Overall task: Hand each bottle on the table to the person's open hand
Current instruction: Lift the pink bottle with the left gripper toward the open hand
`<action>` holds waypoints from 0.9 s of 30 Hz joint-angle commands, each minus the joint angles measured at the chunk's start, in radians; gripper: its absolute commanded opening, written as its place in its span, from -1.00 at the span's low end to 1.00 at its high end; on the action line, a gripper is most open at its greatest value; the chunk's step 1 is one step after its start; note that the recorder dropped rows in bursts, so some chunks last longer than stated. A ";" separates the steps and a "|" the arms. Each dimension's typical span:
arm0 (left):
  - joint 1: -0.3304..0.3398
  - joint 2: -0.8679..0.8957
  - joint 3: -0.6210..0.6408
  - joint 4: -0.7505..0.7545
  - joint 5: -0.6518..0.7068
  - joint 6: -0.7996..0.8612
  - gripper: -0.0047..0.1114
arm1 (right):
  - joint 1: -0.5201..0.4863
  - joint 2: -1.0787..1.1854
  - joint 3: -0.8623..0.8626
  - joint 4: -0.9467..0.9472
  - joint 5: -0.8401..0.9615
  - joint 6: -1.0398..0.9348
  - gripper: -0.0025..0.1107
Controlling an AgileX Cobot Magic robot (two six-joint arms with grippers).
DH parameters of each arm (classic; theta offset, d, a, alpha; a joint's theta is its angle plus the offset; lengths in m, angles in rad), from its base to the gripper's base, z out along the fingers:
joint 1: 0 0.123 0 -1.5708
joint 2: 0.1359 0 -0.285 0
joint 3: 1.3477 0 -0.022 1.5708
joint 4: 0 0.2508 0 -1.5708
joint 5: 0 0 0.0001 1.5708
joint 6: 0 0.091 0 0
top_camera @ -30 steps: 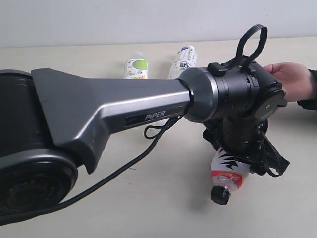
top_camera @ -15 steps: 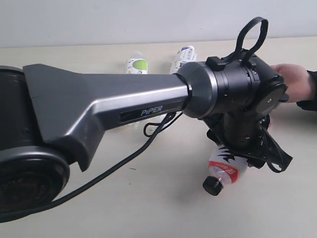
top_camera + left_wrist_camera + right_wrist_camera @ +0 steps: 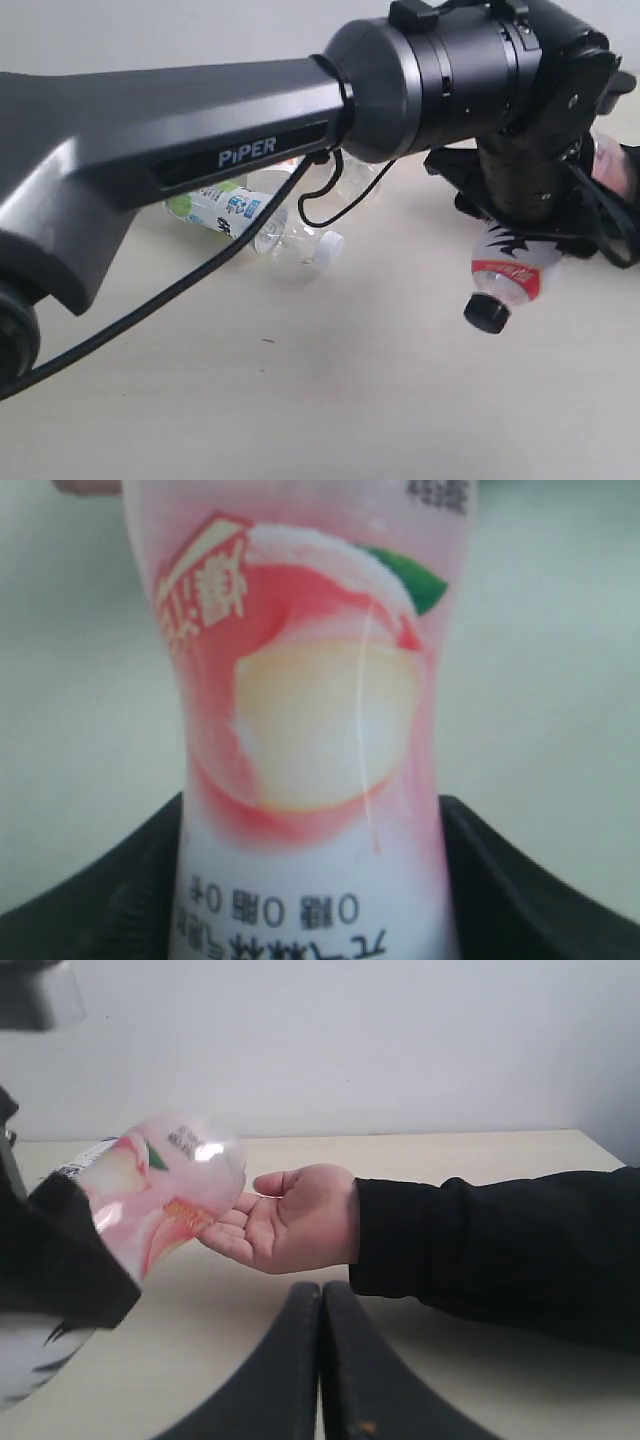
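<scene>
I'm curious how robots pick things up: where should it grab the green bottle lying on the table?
Probably the green bottle at its labelled middle, from straight above, jaws across its width: it lies on its side, and its neck end tapers.

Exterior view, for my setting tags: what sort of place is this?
Probably a robotics lab bench: a bare cream table against a plain wall, and a PiPER-marked arm holding a pink-labelled bottle.
</scene>
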 commanded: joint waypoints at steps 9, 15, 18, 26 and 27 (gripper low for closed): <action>0.029 -0.014 -0.105 0.011 -0.202 -0.207 -0.91 | -0.005 -0.005 0.005 -0.005 -0.005 0.006 -0.95; 0.081 -0.009 -0.105 -0.027 -0.231 -0.316 -0.91 | -0.005 -0.005 0.005 -0.005 -0.005 0.006 -0.95; 0.105 -0.004 -0.105 -0.085 -0.257 -0.363 -0.91 | -0.005 -0.005 0.005 -0.005 -0.005 0.006 -0.95; 0.127 0.027 -0.105 -0.260 -0.369 -0.379 -0.91 | -0.005 -0.005 0.005 -0.005 -0.005 0.006 -0.95; 0.127 0.036 -0.105 -0.281 -0.386 -0.379 -0.91 | -0.005 -0.005 0.005 -0.005 -0.005 0.006 -0.95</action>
